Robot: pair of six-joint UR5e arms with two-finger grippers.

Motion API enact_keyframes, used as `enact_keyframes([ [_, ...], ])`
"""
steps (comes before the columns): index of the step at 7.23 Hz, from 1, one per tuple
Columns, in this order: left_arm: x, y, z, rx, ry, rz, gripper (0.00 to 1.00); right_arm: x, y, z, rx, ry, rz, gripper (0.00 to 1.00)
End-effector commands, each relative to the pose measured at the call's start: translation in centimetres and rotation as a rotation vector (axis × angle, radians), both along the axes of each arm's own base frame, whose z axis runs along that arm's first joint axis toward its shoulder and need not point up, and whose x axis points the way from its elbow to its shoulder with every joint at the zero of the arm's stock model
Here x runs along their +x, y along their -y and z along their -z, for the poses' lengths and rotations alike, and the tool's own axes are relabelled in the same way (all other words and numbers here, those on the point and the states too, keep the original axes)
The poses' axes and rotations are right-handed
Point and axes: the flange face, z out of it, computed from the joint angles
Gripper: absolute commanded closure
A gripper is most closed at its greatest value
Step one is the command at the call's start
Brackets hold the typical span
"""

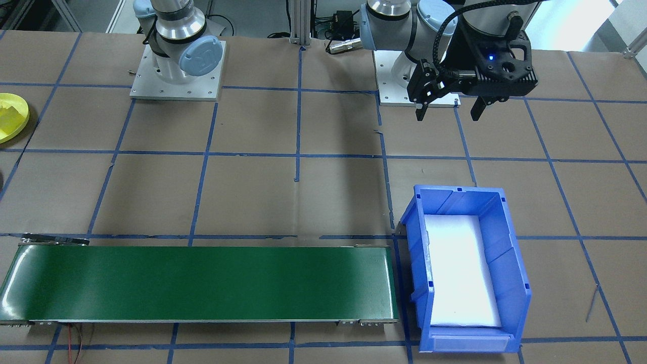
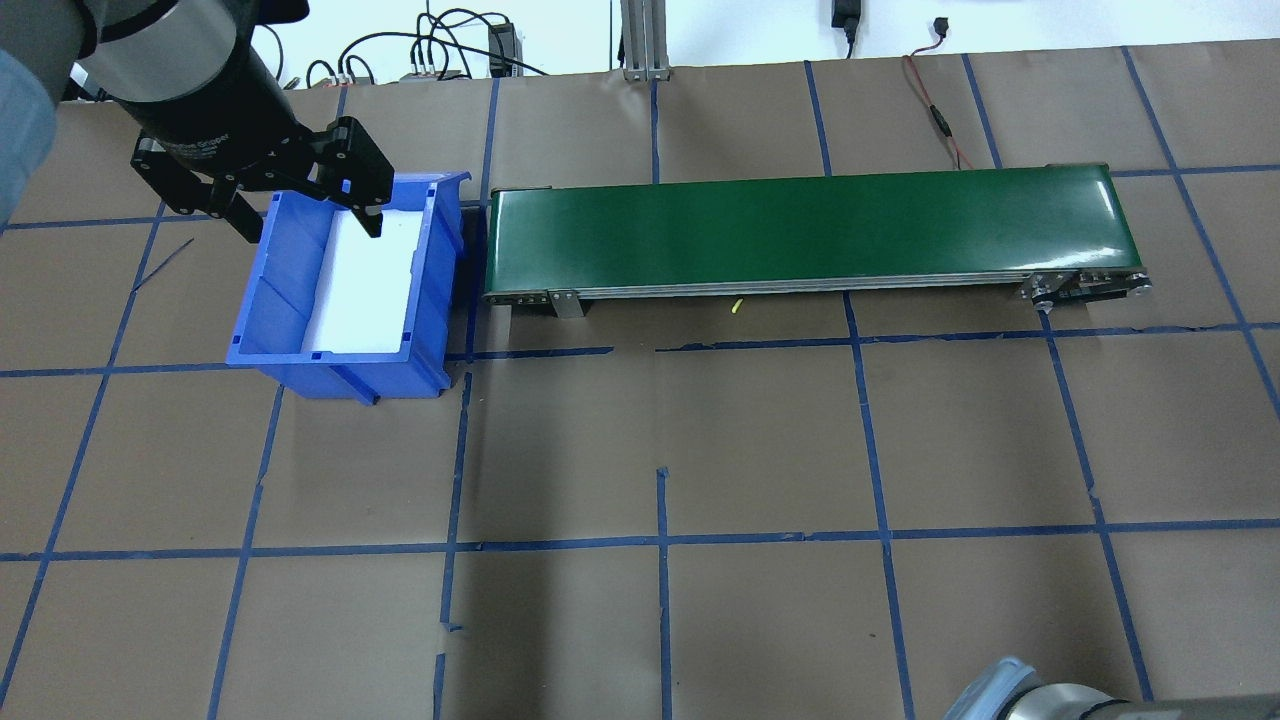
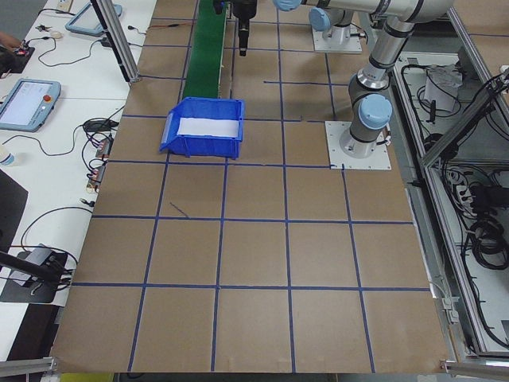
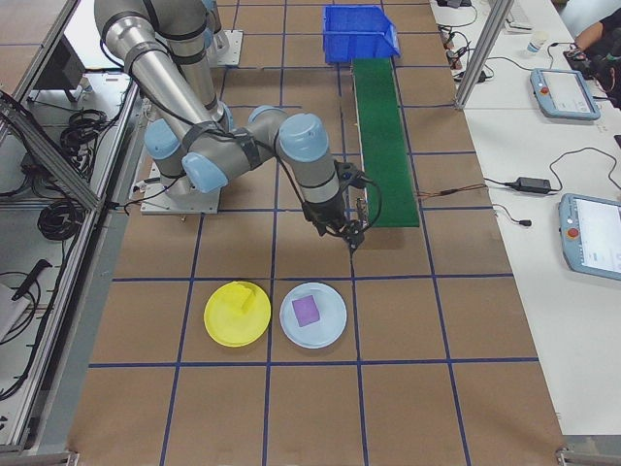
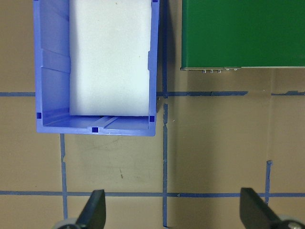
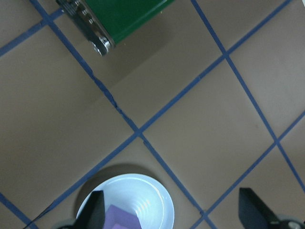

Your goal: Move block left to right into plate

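We see a yellow block point(image 4: 243, 299) lying in the yellow plate point(image 4: 219, 326), approx. 8 o'clock from the right hand point(image 4: 351, 236) in the right-side view, so the right arm is far nearer. Right hand is spread, empty. Left hand point(image 2: 305, 215) is spread too, near the blue bin point(image 2: 270, 295), w/ no block inside. Block's long axis is too small to tell.

Bin point(image 2: 345, 290) stands at one end of the conveyor point(image 2: 810, 230); two plates point(image 4: 238, 314) point(image 4: 312, 315) lie side by side past its other end, each bearing a block point(image 4: 243, 301) point(image 4: 307, 310).
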Motion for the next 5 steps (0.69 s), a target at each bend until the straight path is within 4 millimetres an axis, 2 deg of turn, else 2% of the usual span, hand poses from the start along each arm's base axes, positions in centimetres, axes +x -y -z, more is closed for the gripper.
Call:
enact_keyframes([
  [1,0.0,0.0,-0.1,-0.002,-0.001,0.000,0.00,7.0,2.9,1.6,0.032,0.027,-0.137,0.00],
  [3,-0.1,0.0,0.0,0.000,0.000,0.001,0.00,11.9,2.3,4.3,0.225,0.185,-0.191,0.00],
  [4,-0.1,0.0,0.0,0.000,0.000,0.001,0.00,16.0,3.0,4.7,0.276,0.209,-0.185,0.00],
  [5,0.0,0.0,0.1,0.001,0.000,0.000,0.00,21.5,3.9,4.9,0.292,0.226,-0.189,0.00],
])
